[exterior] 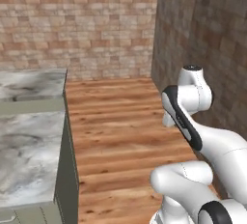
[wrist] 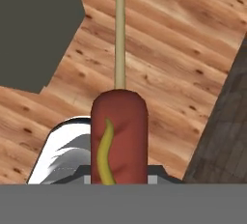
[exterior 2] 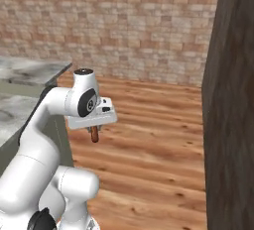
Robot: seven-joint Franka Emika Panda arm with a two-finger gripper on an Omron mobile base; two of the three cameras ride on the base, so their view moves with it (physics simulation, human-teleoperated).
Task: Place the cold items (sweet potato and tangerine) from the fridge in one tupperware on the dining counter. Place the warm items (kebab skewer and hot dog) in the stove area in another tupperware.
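My gripper (exterior 2: 95,127) is shut on the hot dog (exterior 2: 94,135), which hangs below the hand over the wooden floor. Seen from the hand, the hot dog (wrist: 119,136) is a reddish-brown sausage with a yellow mustard squiggle and a thin wooden stick (wrist: 119,30) running out of its far end. The dining counter (exterior: 29,160), a grey-white marbled slab on a sage green base, lies to the left of the arm, and its corner (exterior 2: 22,70) sits just left of the hand. The fridge, stove, tupperwares and other foods are out of view.
Wooden floor (exterior: 116,121) stretches ahead to a light brick wall (exterior: 77,20). A dark brick wall (exterior: 202,30) stands close on the right, and it looms large (exterior 2: 233,105) beside the arm. The open floor lies between this wall and the counter.
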